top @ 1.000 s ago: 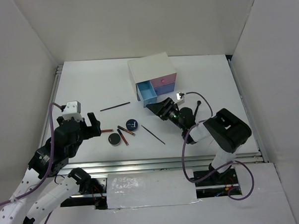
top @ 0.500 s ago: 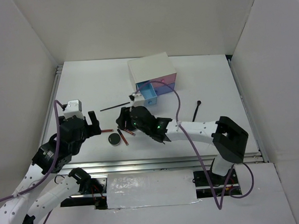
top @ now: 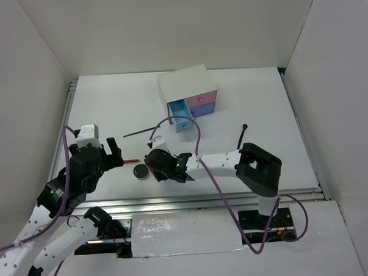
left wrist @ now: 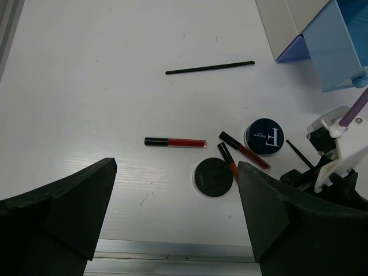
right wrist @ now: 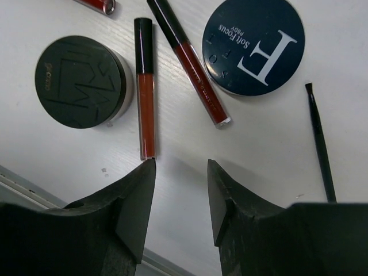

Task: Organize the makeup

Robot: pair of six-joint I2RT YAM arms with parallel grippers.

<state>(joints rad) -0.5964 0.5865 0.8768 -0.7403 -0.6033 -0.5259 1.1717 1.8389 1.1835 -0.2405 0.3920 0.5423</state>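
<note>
Bright even overhead light, soft short shadows, sharp tabletop, wrist-view foregrounds slightly blurred

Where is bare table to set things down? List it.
Bare: far-left table behind the brush, beside the box; right side beyond the small stick. Crowded: compacts and red tubes by the right gripper.

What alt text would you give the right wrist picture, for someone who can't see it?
The right gripper, open, hovers above a white table where two black-capped red tubes lie between a round black patterned compact and a round dark compact marked with a white F. A thin black brush lies at the right.
</note>
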